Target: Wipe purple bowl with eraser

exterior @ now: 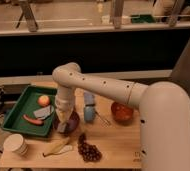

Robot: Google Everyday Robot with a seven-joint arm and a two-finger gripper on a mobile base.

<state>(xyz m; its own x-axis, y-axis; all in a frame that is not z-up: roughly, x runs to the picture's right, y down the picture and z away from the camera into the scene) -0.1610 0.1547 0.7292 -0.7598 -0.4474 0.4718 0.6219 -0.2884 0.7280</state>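
Note:
The purple bowl (71, 122) sits on the wooden table (118, 140) left of centre, partly covered by my arm. My gripper (63, 121) points down into the bowl's left side. A small dark grey block, the eraser (62, 127), shows at the gripper's tip against the bowl's inner rim. The orange-red bowl (121, 111) stands to the right.
A green tray (18, 107) at the left holds an orange fruit (43, 100), a pale grey slab (44, 112) and a red item (33, 120). A blue upright object (89, 113), grapes (89, 151), a banana (57, 147) and a paper cup (15, 144) stand nearby.

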